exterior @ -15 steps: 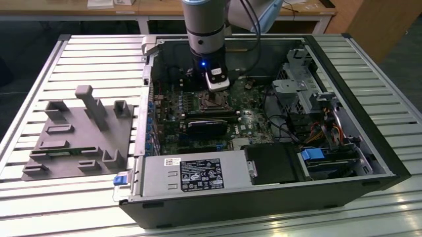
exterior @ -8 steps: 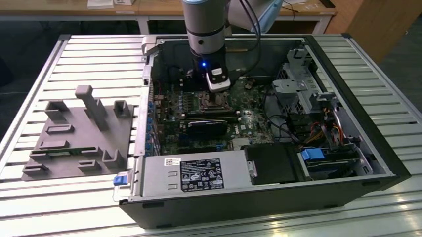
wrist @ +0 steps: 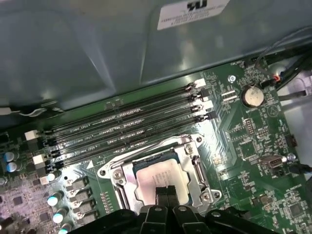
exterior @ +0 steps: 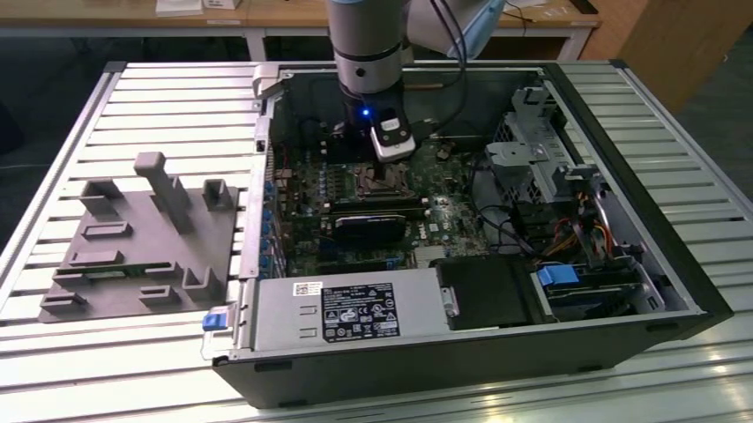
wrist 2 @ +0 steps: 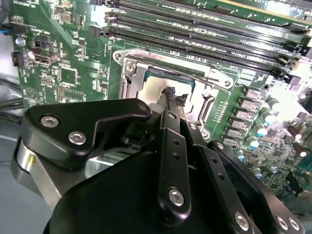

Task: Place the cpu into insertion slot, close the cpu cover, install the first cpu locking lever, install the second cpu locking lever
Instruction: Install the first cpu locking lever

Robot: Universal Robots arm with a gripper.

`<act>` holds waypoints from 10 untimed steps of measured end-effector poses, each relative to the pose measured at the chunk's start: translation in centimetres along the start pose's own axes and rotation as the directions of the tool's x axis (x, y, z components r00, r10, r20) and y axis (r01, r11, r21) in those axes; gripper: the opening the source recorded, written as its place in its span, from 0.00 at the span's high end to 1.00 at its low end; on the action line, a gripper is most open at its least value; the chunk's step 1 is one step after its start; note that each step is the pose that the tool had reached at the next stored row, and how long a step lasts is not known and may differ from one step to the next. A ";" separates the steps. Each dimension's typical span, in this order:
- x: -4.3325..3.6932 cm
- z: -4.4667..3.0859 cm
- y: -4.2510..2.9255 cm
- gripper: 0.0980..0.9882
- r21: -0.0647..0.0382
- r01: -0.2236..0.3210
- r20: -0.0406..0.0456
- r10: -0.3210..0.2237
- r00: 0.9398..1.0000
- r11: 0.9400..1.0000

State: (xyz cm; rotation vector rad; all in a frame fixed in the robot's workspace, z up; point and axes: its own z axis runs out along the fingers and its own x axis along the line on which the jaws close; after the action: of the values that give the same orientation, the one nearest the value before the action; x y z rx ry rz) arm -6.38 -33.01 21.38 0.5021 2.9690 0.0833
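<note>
**Hand pinched together over the seated CPU**

The hand (wrist: 166, 191) hangs low over the motherboard (wrist: 253, 146) inside the open computer case (exterior: 659, 264), its two black fingertips (wrist 2: 170, 93) pressed together with nothing between them. In both wrist views the tips sit at the edge of the cpu (wrist: 158, 176), right over its silvery top; whether they touch the metal I cannot tell. The cpu lies flat in the insertion slot (wrist: 127, 165), and the cpu cover (wrist: 197, 168), a silvery frame, lies down around it with the chip showing through its window. Four long black memory slots (wrist: 131, 124) run just beside the socket, and a round coin battery (wrist: 252, 96) sits further along the green board.

In the exterior view the arm (exterior: 370, 53) comes straight down into the case, which lies on its side on a slatted metal counter (exterior: 70, 132). The grey power supply box (exterior: 341, 313) fills the near end of the case. A grey fixture tray (exterior: 141, 247) rests on the counter at the exterior view's left.
</note>
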 end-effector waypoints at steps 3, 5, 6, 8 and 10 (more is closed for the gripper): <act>-0.10 -0.72 0.06 1.00 0.000 0.002 0.000 -0.002 1.000 1.000; -0.16 -1.21 0.10 1.00 0.000 0.002 0.000 -0.002 1.000 1.000; -0.20 -1.39 0.12 1.00 0.000 0.002 0.000 -0.002 1.000 1.000; -0.33 -1.48 0.17 1.00 0.000 0.002 -0.002 -0.002 1.000 1.000; -0.55 -1.48 0.24 1.00 0.002 0.002 -0.007 -0.002 1.000 1.000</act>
State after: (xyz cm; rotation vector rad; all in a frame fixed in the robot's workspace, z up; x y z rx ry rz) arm -5.99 -33.01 22.93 0.5003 2.9761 0.0820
